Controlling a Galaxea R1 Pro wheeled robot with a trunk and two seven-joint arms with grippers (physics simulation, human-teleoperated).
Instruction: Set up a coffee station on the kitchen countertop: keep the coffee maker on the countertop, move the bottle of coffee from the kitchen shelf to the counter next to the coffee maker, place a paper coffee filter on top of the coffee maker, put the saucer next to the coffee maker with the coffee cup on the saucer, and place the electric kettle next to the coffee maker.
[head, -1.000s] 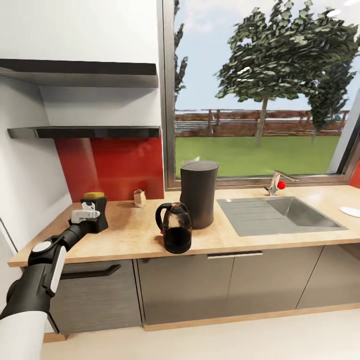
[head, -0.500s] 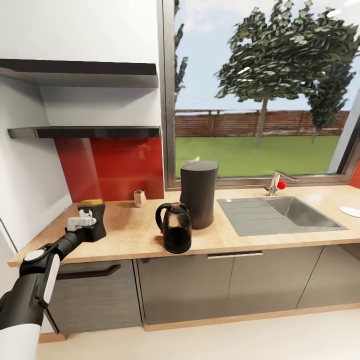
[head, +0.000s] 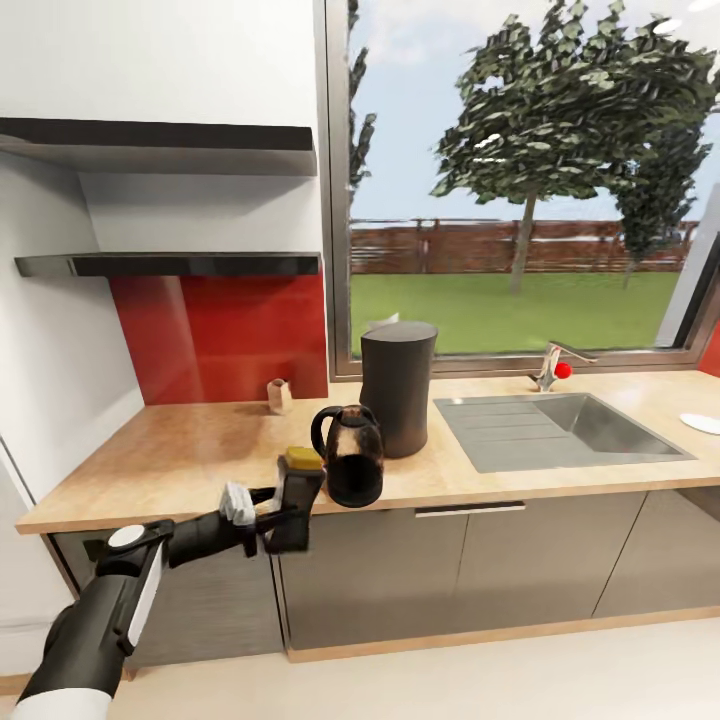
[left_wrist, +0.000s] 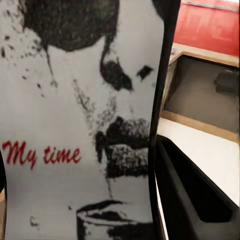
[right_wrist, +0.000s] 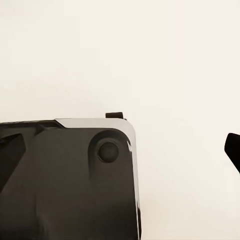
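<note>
Now | left pincer grips bottle of coffee | wrist: label reads "My time"

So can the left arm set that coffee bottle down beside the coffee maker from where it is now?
Probably not directly. The left gripper holds the bottle of coffee out past the countertop edge, and the electric kettle stands between it and the coffee maker.

Left arm reaching forward and rightward, low, left claw clamped around the bottle of coffee
</note>
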